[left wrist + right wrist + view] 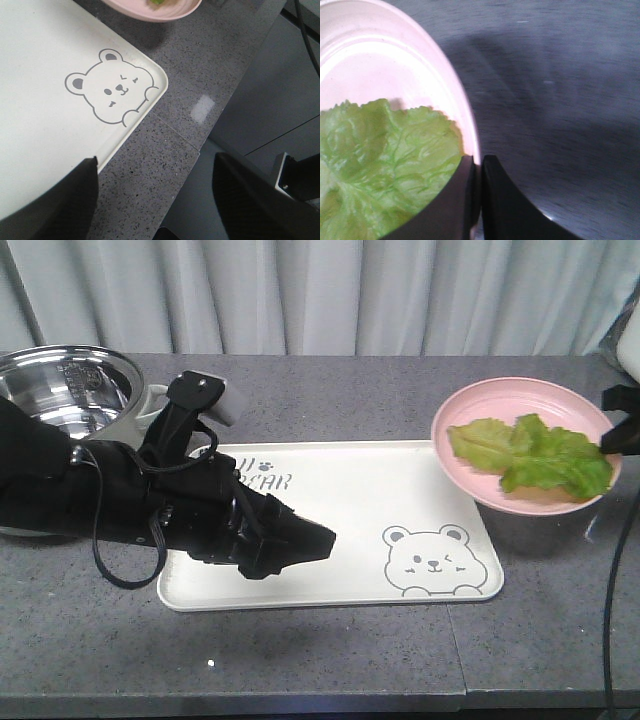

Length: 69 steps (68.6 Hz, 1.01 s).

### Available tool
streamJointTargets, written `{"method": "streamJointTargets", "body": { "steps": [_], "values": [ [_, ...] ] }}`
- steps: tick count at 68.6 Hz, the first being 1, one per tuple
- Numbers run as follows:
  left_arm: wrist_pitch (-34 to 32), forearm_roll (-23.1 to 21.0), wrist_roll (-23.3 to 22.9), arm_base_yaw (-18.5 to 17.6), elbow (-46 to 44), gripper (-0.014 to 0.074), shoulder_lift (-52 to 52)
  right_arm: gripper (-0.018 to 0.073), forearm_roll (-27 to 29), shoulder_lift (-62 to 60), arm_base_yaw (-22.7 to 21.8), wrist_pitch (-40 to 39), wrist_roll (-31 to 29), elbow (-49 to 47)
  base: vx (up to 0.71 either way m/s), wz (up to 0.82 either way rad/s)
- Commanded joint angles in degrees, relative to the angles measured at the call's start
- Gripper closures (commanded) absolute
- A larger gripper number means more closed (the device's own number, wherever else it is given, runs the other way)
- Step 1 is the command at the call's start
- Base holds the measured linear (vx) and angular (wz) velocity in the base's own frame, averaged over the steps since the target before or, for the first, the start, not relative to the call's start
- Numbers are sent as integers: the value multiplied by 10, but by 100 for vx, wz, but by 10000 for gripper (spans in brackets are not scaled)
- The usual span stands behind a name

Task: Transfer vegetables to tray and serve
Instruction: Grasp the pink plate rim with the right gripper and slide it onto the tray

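One shiny steel pot [65, 390] far left on grey speckled bench [350, 400]. One left gripper [305, 545], jaws apart, empty, over one cream-white rectangular plastic bear tray [330, 490]. Two crinkly green lettuce leaves [535, 455] on one round pink plate [500, 400], rim pinched by right gripper [479, 200].

Black left arm [110, 495], looped black cables [98, 552], grey block [226, 406]; black jaws

I see crinkly green lettuce leaves [540, 455] flat on a pink plate [500, 392]; the cream bear-printed tray [340, 502] lies flat midway along the desk [350, 405].
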Motion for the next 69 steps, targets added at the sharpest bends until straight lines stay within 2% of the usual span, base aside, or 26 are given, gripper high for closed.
{"method": "streamJointTargets", "body": {
  "steps": [1,21,32,39,56,69],
  "values": [
    [-8,-30,1,-3,-15,114,-16,562,23,-26,57,-24,-4,-17,0,0],
    [-8,-30,1,-3,-15,114,-16,562,7,23,220,-62,38,-17,0,0],
    [-8,-30,1,-3,-15,114,-16,562,13,56,279,-117,62,-17,0,0],
    [-8,-30,1,-3,-15,114,-16,562,13,74,300,-142,71,-17,0,0],
    [-8,-30,1,-3,-15,114,-16,555,13,101,299,-150,79,-17,0,0],
    [-8,-30,1,-3,-15,114,-16,480,12,104,299,-148,80,-17,0,0]
  ]
}}
